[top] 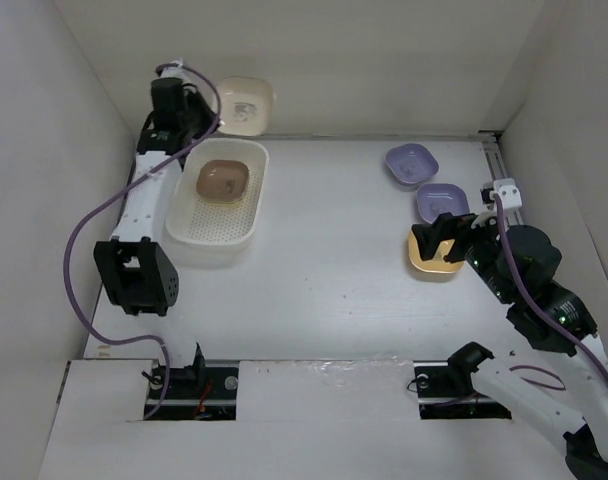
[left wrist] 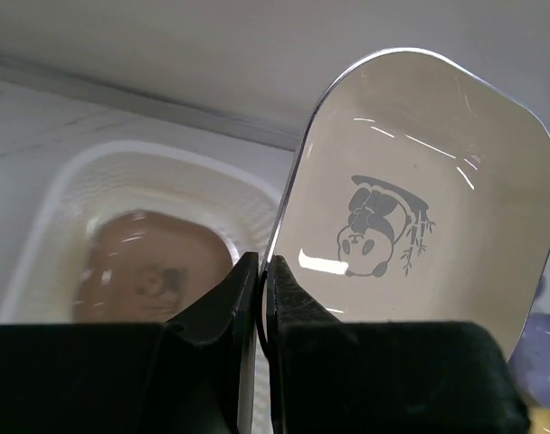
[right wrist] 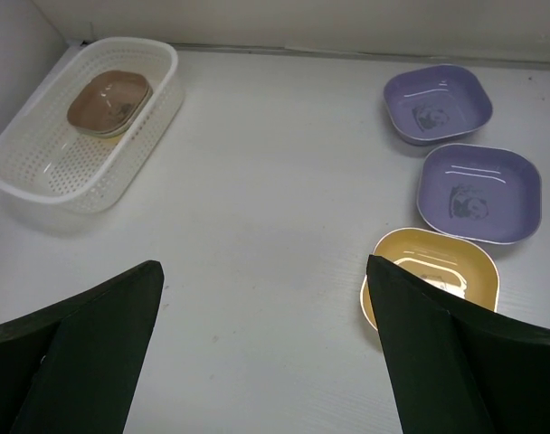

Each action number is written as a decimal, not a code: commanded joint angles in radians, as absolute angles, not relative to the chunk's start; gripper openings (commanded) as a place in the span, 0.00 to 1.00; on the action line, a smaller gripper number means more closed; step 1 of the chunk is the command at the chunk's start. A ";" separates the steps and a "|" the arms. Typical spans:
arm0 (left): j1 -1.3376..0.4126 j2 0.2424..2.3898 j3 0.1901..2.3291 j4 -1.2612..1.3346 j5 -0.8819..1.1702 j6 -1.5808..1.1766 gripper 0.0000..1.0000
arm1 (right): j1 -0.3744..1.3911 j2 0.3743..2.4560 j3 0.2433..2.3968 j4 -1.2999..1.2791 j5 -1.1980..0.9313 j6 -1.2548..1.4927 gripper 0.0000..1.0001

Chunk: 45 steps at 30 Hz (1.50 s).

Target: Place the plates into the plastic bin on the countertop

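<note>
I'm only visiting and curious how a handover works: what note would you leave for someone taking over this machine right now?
The left end effector is shut on the rim of a cream plate, held up by the bin's far end.
The right end effector is open and empty, near the yellow plate.
Done: a brown plate lies in the bin, seemingly atop others.
To do: put the cream plate in, then the yellow one and two lavender plates from the countertop.
</note>
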State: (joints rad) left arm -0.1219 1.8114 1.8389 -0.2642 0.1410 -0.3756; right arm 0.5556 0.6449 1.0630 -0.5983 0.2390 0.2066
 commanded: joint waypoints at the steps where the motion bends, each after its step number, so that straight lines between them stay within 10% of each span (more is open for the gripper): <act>1: -0.026 1.809 1.695 -0.236 0.276 -0.264 0.00 | 0.549 0.646 1.065 -0.537 0.192 0.186 1.00; 23: 0.055 1.859 1.511 -0.156 0.020 -0.255 0.00 | 0.549 0.676 1.074 -0.517 0.141 0.144 1.00; 27: 0.089 1.871 1.539 -0.195 -0.003 -0.307 0.32 | 0.549 0.676 1.074 -0.517 0.141 0.144 1.00; 28: 0.089 1.862 1.539 -0.195 -0.003 -0.333 0.59 | 0.549 0.676 1.074 -0.517 0.141 0.144 1.00; 32: 0.089 1.769 1.539 -0.186 -0.034 -0.342 0.99 | 0.549 0.676 1.074 -0.526 0.150 0.144 1.00; 45: -0.760 1.742 1.569 -0.222 -0.284 -0.630 1.00 | 0.549 0.632 1.180 -0.682 0.498 0.267 1.00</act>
State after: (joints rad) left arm -0.6361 1.6287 1.5650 -0.1543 -0.2066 -0.4877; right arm 0.5556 0.6430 1.1019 -0.6422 0.3267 0.2169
